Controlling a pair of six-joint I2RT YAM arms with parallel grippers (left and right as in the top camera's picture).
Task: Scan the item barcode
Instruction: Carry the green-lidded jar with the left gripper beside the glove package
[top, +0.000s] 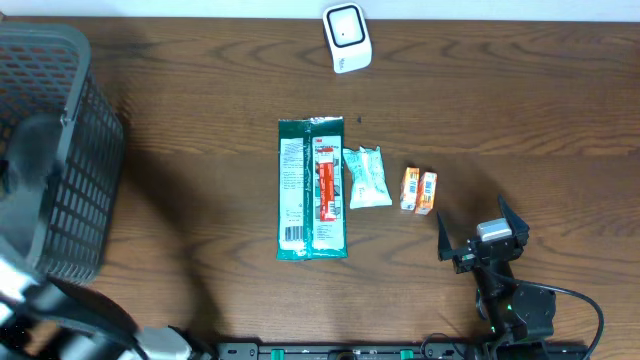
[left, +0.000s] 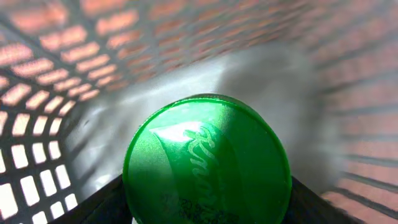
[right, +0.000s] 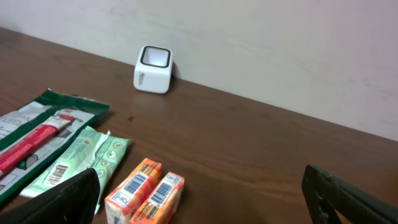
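A round green item (left: 208, 162) with pale script on its face fills the left wrist view. It sits between the dark fingers (left: 99, 202) of my left gripper (left: 205, 208), which touch its two sides inside the grey mesh basket (left: 56, 68). No barcode shows on it. In the overhead view that gripper's fingers are out of frame, past the left edge. The white scanner cube (top: 347, 38) (right: 153, 69) stands at the table's far edge. My right gripper (top: 482, 232) (right: 199, 202) hangs open and holds nothing, near the front right.
On the table lie a long green pack with a red tube (top: 312, 188) (right: 37, 127), a pale green packet (top: 367, 177) (right: 78, 163) and two orange boxes (top: 419, 191) (right: 146, 191) with barcodes facing up. A light wall backs the table.
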